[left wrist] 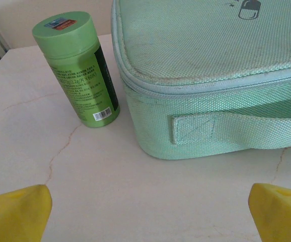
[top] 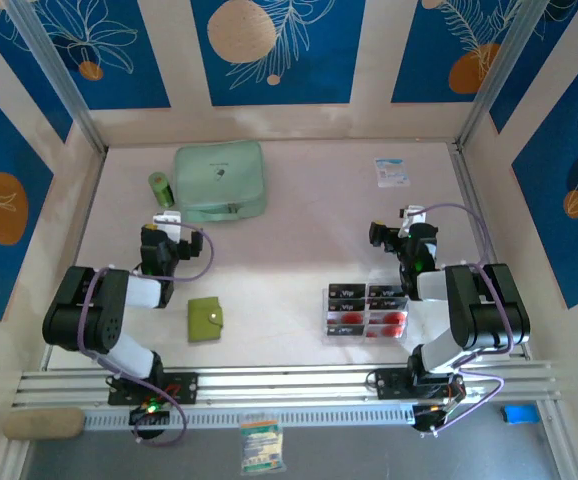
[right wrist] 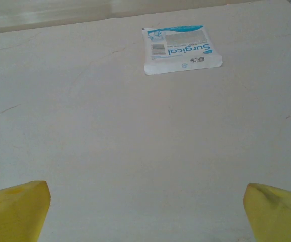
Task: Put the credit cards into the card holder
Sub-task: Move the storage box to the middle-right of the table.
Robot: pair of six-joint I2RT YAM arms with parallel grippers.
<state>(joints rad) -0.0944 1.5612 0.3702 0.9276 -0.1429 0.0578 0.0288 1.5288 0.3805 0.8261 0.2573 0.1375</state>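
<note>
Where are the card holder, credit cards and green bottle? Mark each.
card holder [top: 205, 319], top external view, middle of its cover.
credit cards [top: 354, 308], top external view, a middle-row card.
green bottle [left wrist: 80, 75], left wrist view, its side label.

You are looking at a left arm [top: 99, 310] that is wearing bulky, rounded black joint housings with white links between them. The right arm [top: 474, 305] is showing the same black-and-white build. Pale purple cables [top: 205, 260] are looping out from each wrist and trailing back along the arm, and more are curling below the black base plates [top: 134, 390]. A small green light [top: 150, 406] is glowing at the left base. The left gripper [top: 166, 222] and the right gripper [top: 409, 215] are showing black bodies with a white piece at the head. In the wrist views, the left fingertips [left wrist: 14, 209] and the right fingertips [right wrist: 274, 209] are appearing as bright yellow wedges with softly rounded edges.
</note>
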